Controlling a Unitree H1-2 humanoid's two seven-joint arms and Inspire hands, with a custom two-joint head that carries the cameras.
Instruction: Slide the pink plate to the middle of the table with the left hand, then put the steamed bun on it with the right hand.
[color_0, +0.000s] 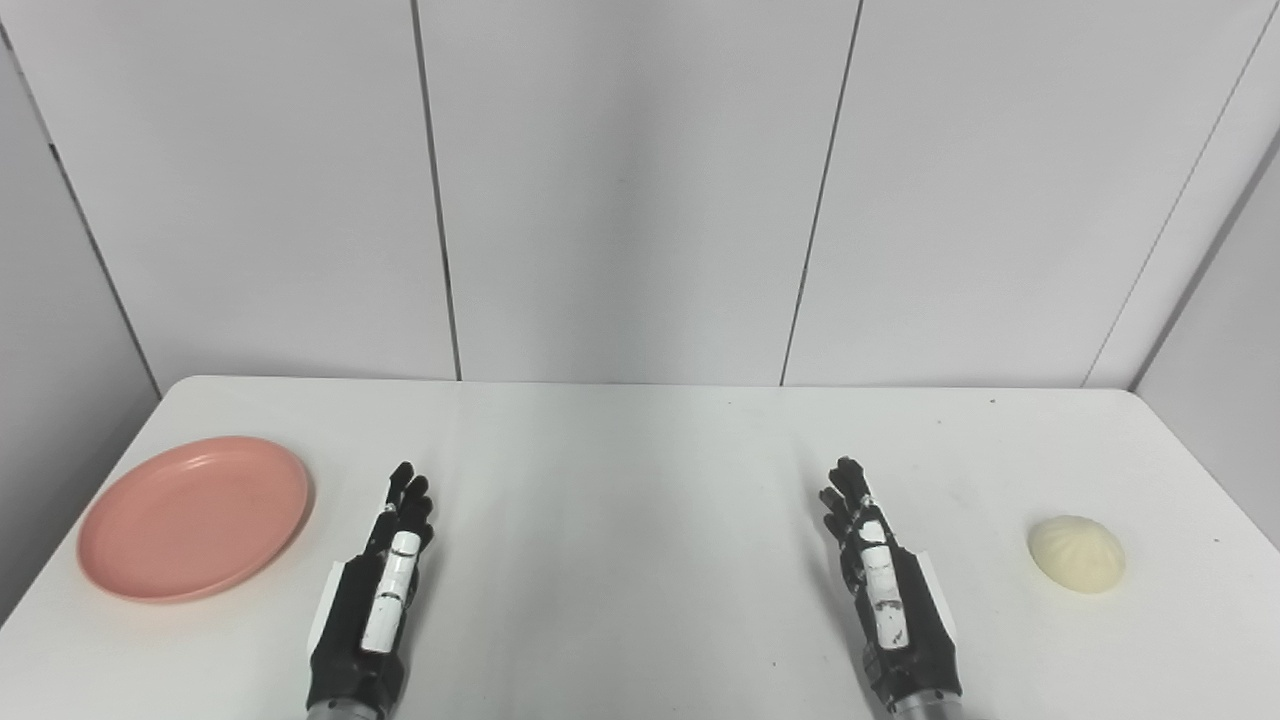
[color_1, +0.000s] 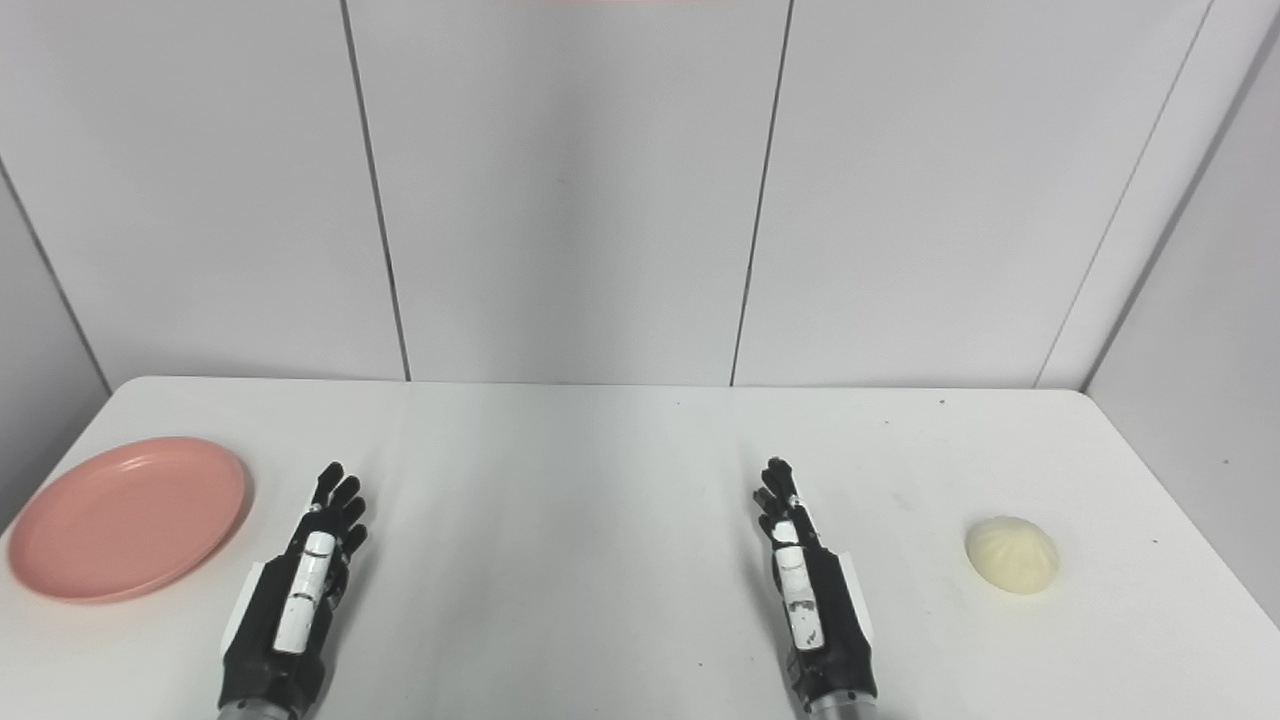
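Observation:
A pink plate (color_0: 195, 517) lies empty on the white table (color_0: 620, 470) near its left edge. A pale cream steamed bun (color_0: 1077, 553) sits near the right side of the table. My left hand (color_0: 375, 590) rests low over the table, a short way right of the plate, fingers stretched forward and holding nothing. My right hand (color_0: 885, 585) lies the same way, left of the bun with a clear gap between them, fingers extended and empty. The same scene appears in the right eye view: plate (color_1: 127, 516), bun (color_1: 1012, 554), left hand (color_1: 297, 590), right hand (color_1: 810, 590).
A grey panelled wall (color_0: 640, 190) stands right behind the table's far edge. The table's left and right edges lie close to the plate and bun. Bare tabletop stretches between my two hands.

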